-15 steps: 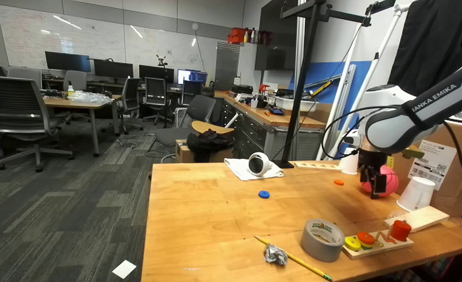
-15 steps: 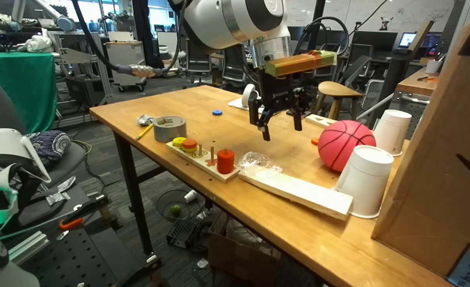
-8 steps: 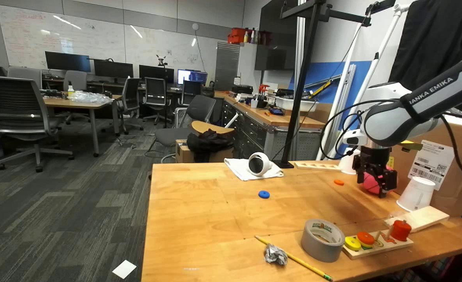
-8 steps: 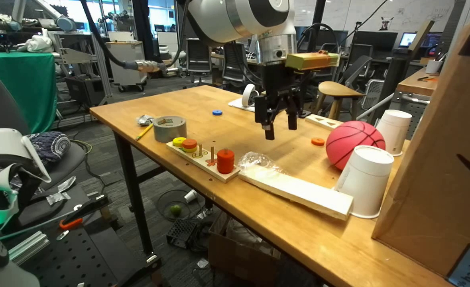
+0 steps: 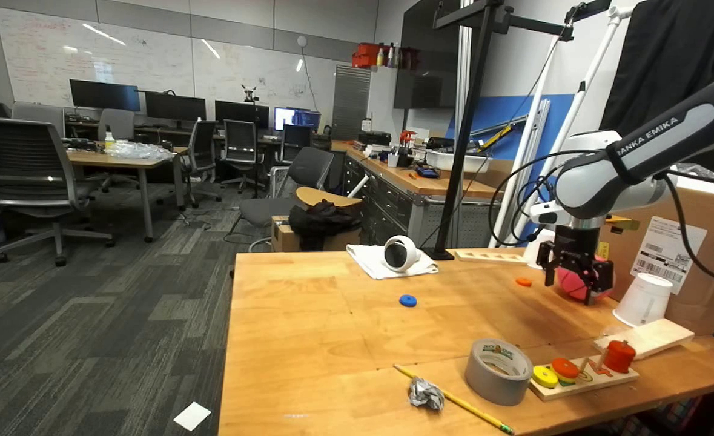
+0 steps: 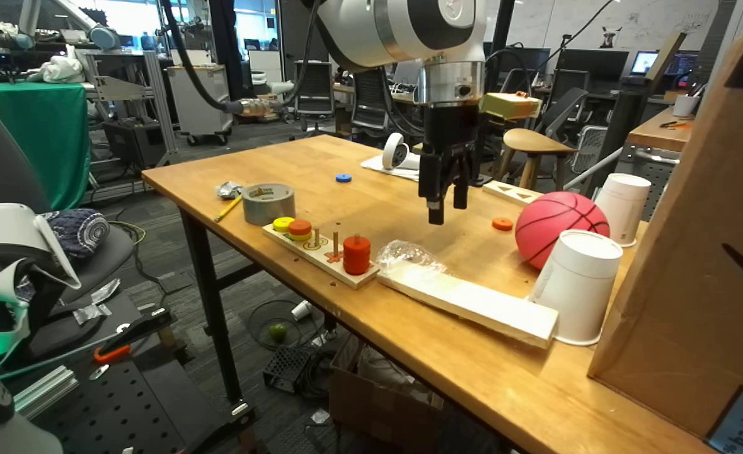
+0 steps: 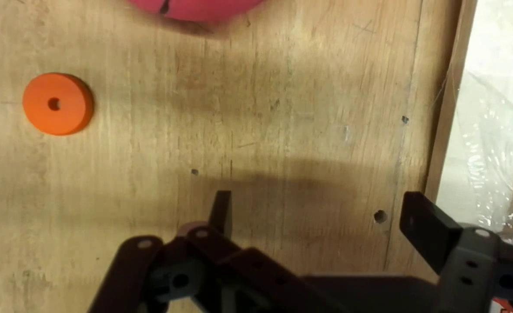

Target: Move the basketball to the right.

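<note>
The basketball [image 6: 557,227], a pinkish-red ball with dark lines, rests on the table [image 6: 321,157]. In an exterior view a white cup hides its lower right part. In an exterior view the ball [image 5: 571,284] shows partly behind my gripper [image 5: 568,289]. My gripper [image 6: 448,212] is open and empty above the table, apart from the ball. In the wrist view only the ball's lower edge [image 7: 199,8] shows at the top, and my open gripper [image 7: 318,200] has bare wood between its fingers.
White upside-down cups [image 6: 578,287] [image 6: 620,208] and a cardboard box [image 6: 686,252] stand by the ball. An orange disc [image 7: 57,104] lies near it. A wooden board [image 6: 472,302], clear plastic wrap [image 6: 409,255], a peg toy [image 6: 321,249] and a tape roll [image 6: 269,205] lie along the edge.
The ball shifted slightly toward the cups and box between the earlier frames, then stayed still. My gripper has moved slightly and turned, staying open. A hand now shows at an exterior view's left edge.
</note>
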`<state>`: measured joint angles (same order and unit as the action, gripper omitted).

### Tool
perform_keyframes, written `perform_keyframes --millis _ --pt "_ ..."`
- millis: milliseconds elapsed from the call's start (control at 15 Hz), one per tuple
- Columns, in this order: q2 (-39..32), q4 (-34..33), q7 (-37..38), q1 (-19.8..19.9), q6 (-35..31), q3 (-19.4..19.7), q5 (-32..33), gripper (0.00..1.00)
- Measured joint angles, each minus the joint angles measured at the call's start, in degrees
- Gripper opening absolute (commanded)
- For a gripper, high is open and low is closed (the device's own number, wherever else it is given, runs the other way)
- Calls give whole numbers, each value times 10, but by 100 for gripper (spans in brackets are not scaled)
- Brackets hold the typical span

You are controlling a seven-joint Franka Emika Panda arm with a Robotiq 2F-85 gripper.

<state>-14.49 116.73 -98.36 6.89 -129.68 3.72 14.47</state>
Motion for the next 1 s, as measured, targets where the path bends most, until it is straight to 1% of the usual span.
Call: perform_keyframes --millis 200,467,800,1000 --pt "-30 -37 -22 7 6 0 -1 100" --pt "-60 -85 -38 15 10 9 30 100" --pt "-82 -131 -38 28 24 41 90 100" --pt "-83 -153 -27 31 23 55 111 100"
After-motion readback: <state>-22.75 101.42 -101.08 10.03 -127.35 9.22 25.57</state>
